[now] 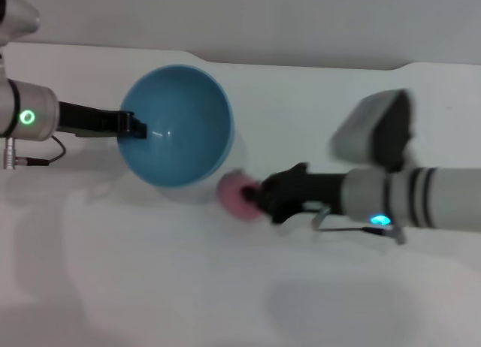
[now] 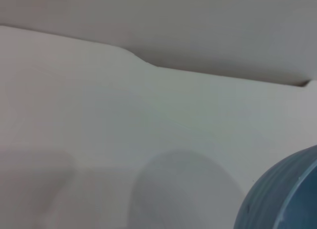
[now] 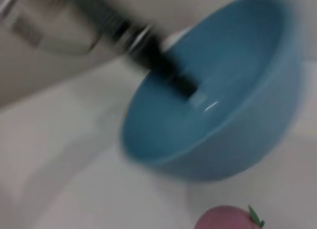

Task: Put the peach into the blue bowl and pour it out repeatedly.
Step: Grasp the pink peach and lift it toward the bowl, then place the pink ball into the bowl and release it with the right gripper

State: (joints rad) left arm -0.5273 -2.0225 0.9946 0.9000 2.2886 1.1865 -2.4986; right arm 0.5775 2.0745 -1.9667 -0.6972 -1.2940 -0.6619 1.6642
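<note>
peach (image 1: 237, 194) sat pinched in the right hand (image 1: 257, 198) just beside the tilted blue bowl (image 1: 180, 129), whose rim the left hand (image 1: 137, 126) clamped; best to level it before the drop.

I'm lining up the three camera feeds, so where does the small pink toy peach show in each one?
Head view: the small round pink toy peach sits at centre, at the right gripper, just below the tilted glossy light-blue plastic bowl held by the left gripper.
Left wrist view: not in it; only the bowl's outer wall shows.
Right wrist view: at the bottom edge, below the bowl.
Shared landmark: the blue bowl.
</note>
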